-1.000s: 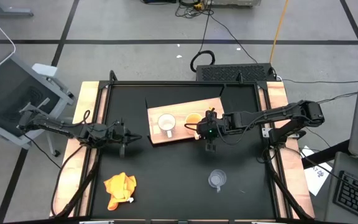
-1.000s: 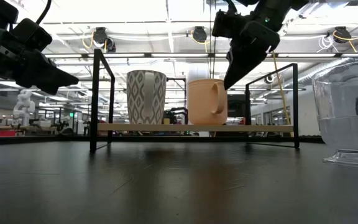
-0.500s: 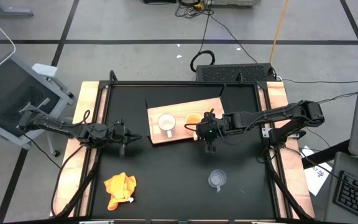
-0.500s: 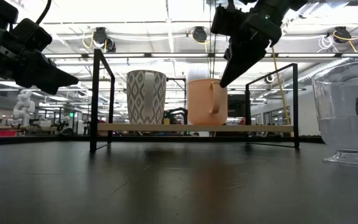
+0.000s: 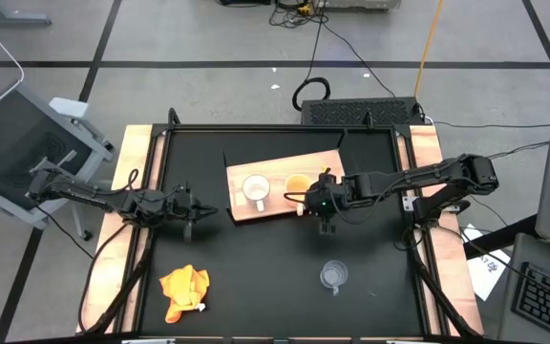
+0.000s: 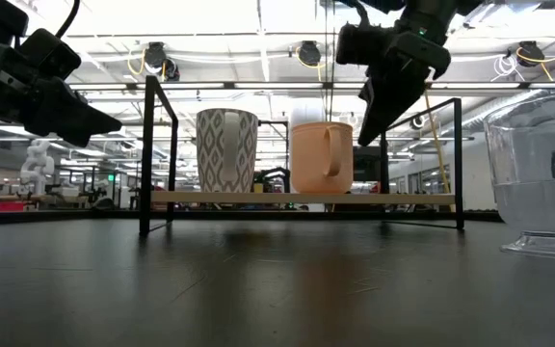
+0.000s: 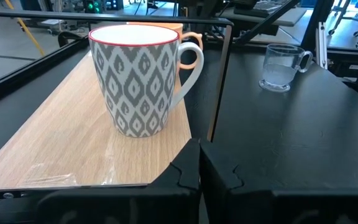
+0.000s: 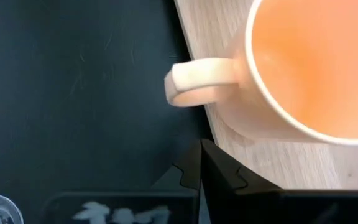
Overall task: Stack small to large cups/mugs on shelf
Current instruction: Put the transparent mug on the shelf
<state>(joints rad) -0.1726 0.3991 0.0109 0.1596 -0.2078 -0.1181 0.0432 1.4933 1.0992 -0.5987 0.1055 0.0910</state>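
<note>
High view shows the wooden shelf [image 5: 280, 183] lying aslant near the middle of the black table [image 5: 256, 277], with the white patterned cup [image 5: 255, 189] and the yellow-orange cup [image 5: 297, 182] side by side on it; the clear glass cup [image 5: 332, 275] stands well apart on the tabletop, nearer the front edge, and an orange cloth [image 5: 183, 290] lies toward the front left; the right gripper [image 5: 325, 216] hangs just beside the yellow-orange cup's handle, over the shelf's edge, its jaws pressed together and holding nothing; in the low view only part of the glass cup shows, cut off at the picture's edge, and the right gripper's tips sit above and beside the orange cup without touching it; the left gripper [image 5: 192, 212] waits left of the shelf, jaws together and empty; the shelf's far end is hidden behind the cups in the left wrist view.
</note>
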